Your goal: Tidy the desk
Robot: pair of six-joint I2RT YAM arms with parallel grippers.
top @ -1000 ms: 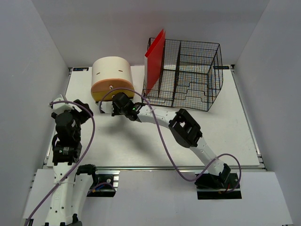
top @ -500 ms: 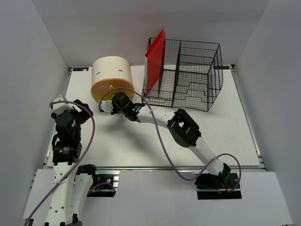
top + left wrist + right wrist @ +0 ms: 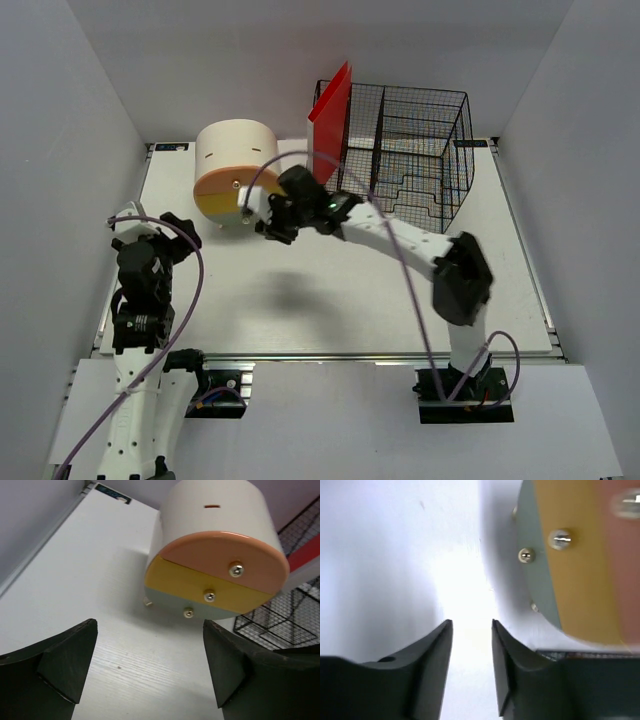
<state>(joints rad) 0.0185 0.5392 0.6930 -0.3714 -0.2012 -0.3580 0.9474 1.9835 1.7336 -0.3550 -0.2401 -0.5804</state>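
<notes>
Desk [image 3: 300, 290]: white tabletop, spans the work area.
Drawer box [image 3: 235, 165]: far left on desk, drawer fronts facing near.
Wire basket [image 3: 410, 160]: far right; red sheet [image 3: 330, 125] stands at its left end.
Right gripper [image 3: 471, 626]: just beside drawer fronts, narrow gap, nothing held.
Left gripper [image 3: 149, 630]: near left, spread wide, nothing held.

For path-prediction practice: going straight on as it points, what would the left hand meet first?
Probably the drawer box, its fronts facing the left hand; depth is unclear, possibly the desk first.
</notes>
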